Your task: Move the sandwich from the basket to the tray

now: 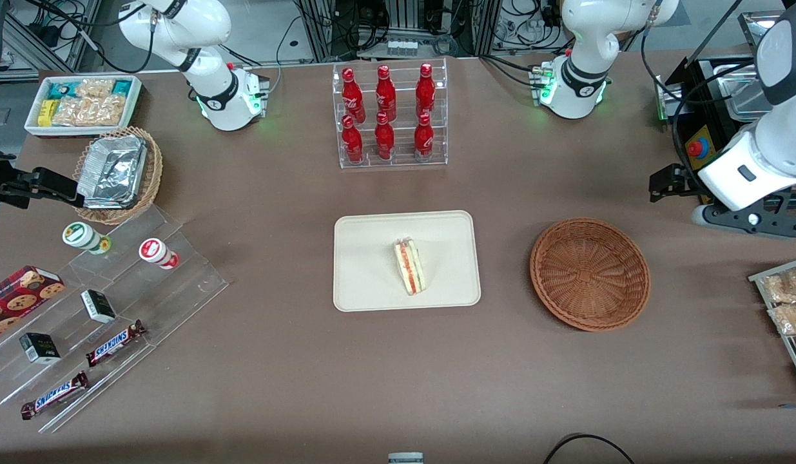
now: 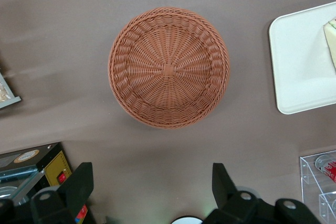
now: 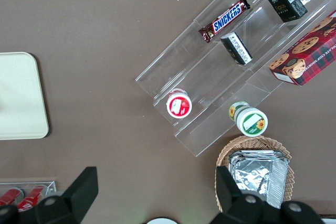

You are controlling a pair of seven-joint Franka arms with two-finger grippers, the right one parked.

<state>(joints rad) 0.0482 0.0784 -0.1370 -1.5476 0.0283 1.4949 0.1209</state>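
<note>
The sandwich (image 1: 409, 266) is seen lying on the tray (image 1: 372, 283), near its middle, with the red and green filling stripe facing up; the placement itself is judged done. The basket (image 1: 590, 273) stands beside the tray toward the working arm's end of the table (image 1: 294, 361), and nothing is seen in it. The claw (image 2: 152, 182) is held high above the table, just off the basket's rim in the wrist view, with its fingers (image 2: 79, 184) spread wide and nothing between them.

What is left is judged to be a clean withdrawal. It is best done with the claw kept spread and well above the basket's rim, so that the light wicker is not dragged. The arm is best led away from the tray, so that the sandwich is not disturbed, and clear of the rack of red bottles (image 1: 388, 116).
</note>
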